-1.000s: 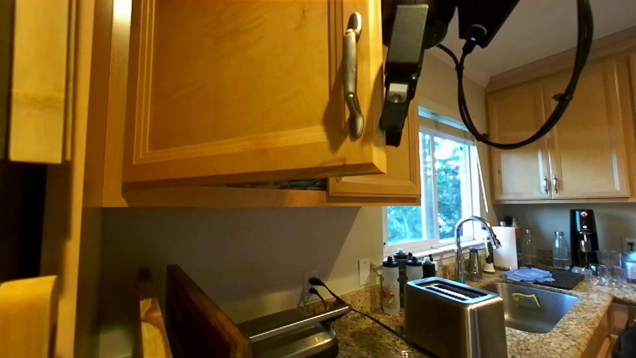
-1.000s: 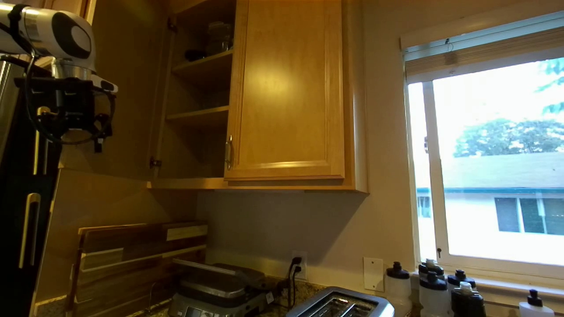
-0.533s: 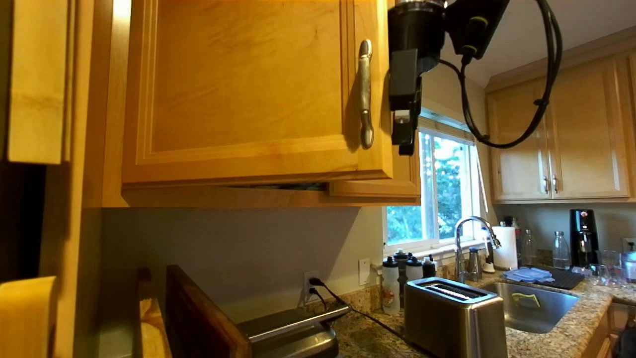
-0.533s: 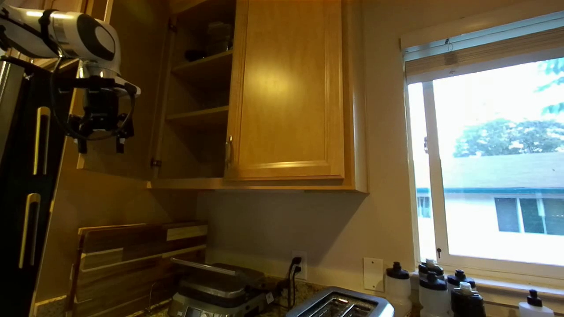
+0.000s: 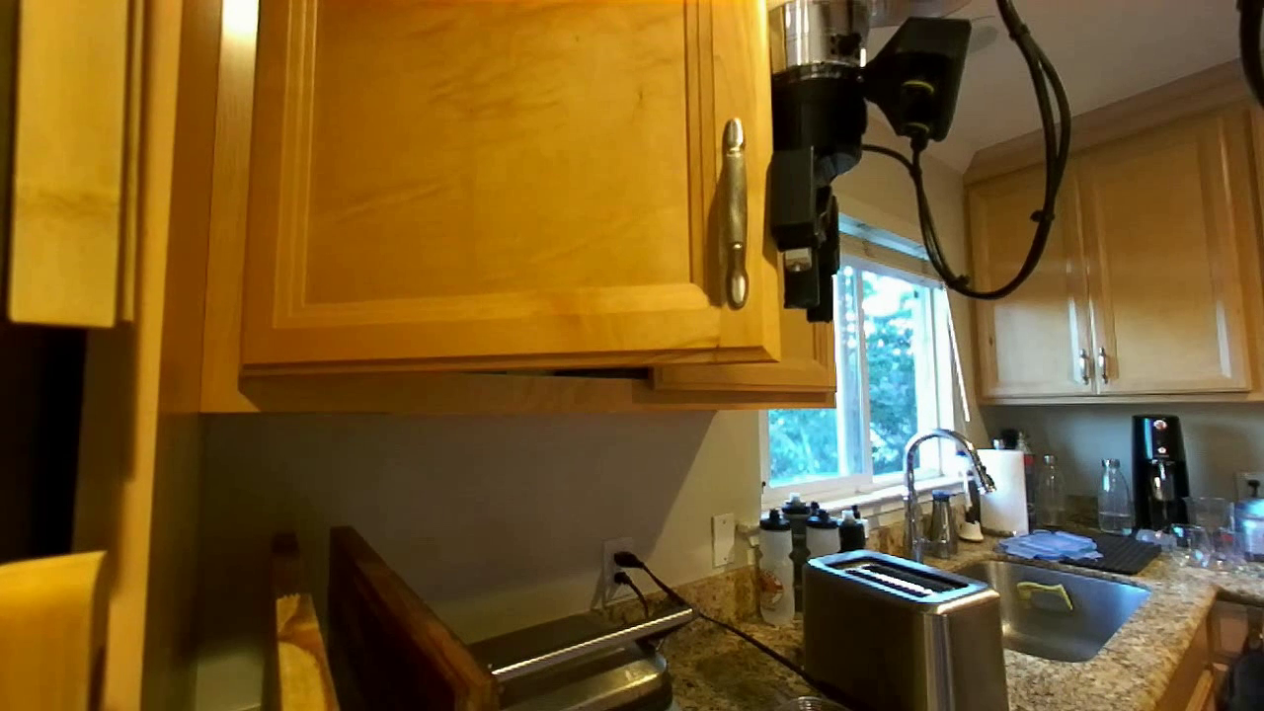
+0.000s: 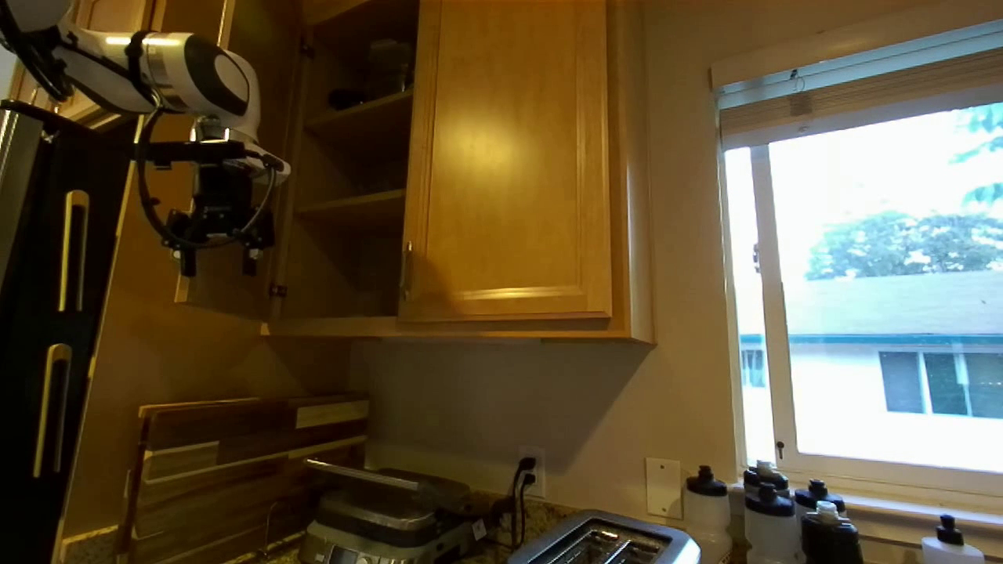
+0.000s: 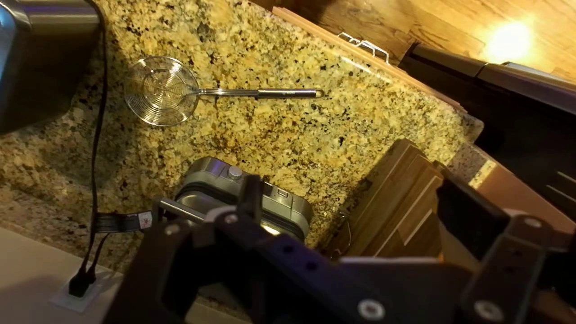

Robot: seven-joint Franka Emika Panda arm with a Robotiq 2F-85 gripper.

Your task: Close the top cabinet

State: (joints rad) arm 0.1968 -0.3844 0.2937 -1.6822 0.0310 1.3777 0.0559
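Observation:
The top cabinet [image 6: 351,208] is honey-coloured wood, its inner shelves exposed on the left in an exterior view. Its right door [image 6: 509,164] lies flat against the frame. The left door [image 5: 494,168], with a metal handle [image 5: 735,217], stands ajar and angled outward; its shadowed inner face [image 6: 270,70] also shows. My gripper [image 6: 219,266] points down on the inner side of that door, close by the free edge. Its fingers are spread wide with nothing between them, as the wrist view also shows at the gripper [image 7: 360,204]. Whether it touches the door I cannot tell.
Below are a toaster [image 5: 904,632], a grill press [image 6: 384,513], cutting boards [image 6: 251,470] and a wire strainer [image 7: 162,92] on the granite counter. A dark fridge [image 6: 47,329] stands to the left. Several bottles [image 6: 768,517] line the window side.
The left door has swung inward, its opening narrowing. My gripper has travelled along with it, toward the cabinet, and both fingers now show in an exterior view.

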